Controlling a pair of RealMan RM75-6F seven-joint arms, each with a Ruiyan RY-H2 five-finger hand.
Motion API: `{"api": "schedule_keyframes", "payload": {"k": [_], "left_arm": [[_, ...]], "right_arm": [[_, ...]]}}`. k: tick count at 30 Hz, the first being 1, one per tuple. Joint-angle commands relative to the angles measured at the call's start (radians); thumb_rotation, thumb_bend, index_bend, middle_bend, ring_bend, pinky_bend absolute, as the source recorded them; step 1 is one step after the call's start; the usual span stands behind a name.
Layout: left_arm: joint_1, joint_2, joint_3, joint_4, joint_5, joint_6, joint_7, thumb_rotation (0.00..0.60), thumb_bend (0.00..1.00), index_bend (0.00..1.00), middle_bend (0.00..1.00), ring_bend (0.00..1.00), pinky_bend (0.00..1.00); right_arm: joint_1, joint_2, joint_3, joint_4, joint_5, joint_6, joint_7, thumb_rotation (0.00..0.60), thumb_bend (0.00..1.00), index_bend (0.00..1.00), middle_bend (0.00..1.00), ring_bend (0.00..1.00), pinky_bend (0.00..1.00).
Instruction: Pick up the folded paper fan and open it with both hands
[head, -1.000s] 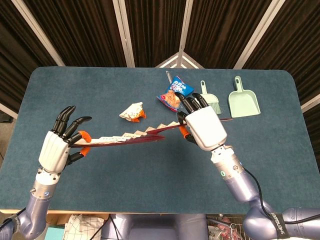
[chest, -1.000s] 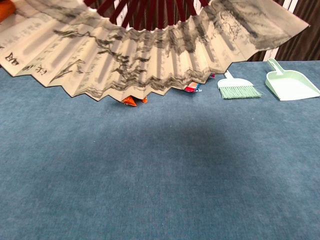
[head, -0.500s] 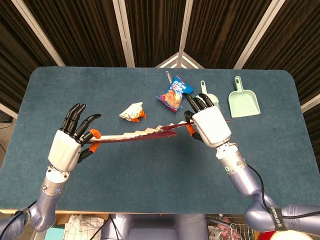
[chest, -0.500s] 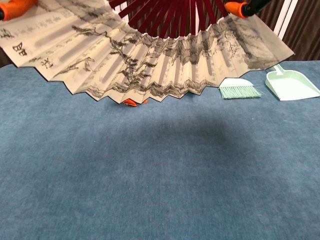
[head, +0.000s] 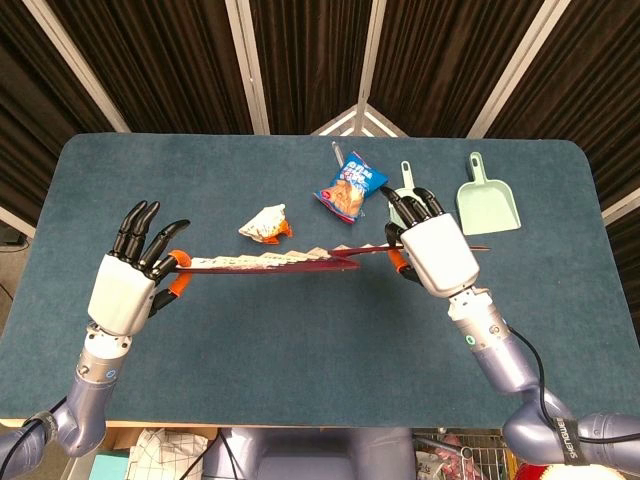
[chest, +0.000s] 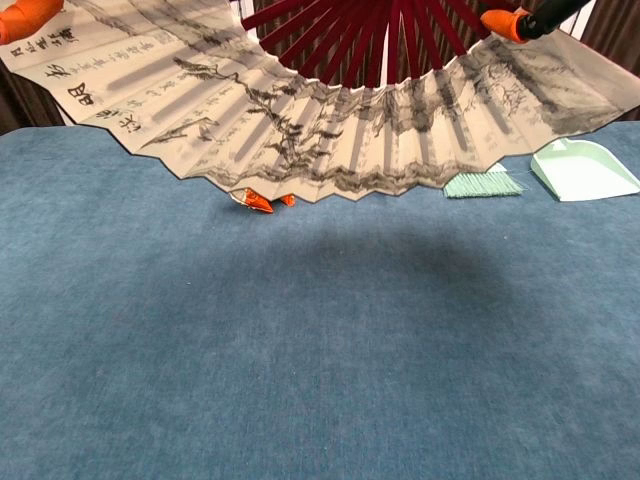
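The paper fan (head: 275, 260) is spread wide, seen edge-on from the head view as a thin pleated strip with dark red ribs. From the chest view the fan (chest: 330, 110) shows its ink painting and dark red ribs across the top. My left hand (head: 130, 283) pinches its left end with orange-tipped fingers, the other fingers spread upward. My right hand (head: 432, 250) holds the right end, back of the hand toward the camera. Both hands hover above the blue table (head: 300, 330). In the chest view orange fingertips (chest: 505, 22) of both hands show.
A crumpled white and orange wrapper (head: 266, 224) lies just beyond the fan. A blue snack bag (head: 349, 187), a mint brush (head: 414, 196) and a mint dustpan (head: 487, 202) lie at the back right. The dustpan (chest: 580, 170) and brush (chest: 482, 183) also show in the chest view.
Both hands have moved apart, the right one dropping slightly, and the fan has levelled out and spread wider. The right hand shifted right, toward the brush.
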Motion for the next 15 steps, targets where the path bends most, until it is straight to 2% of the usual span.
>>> {"api": "schedule_keyframes", "payload": {"k": [1,15], "left_arm": [[-0.007,-0.004,0.002,0.013,-0.002,-0.001,0.000,0.600,0.50,0.59,0.25,0.00,0.10],[-0.073,-0.054,0.005,0.157,0.046,0.011,0.033,0.600,0.50,0.58,0.25,0.00,0.10]], "right_arm": [[-0.010,0.003,0.004,0.008,-0.017,0.006,0.003,0.600,0.50,0.74,0.15,0.25,0.18],[-0.043,-0.049,0.000,0.121,-0.050,0.011,-0.020,0.600,0.50,0.74,0.15,0.25,0.18]]}}
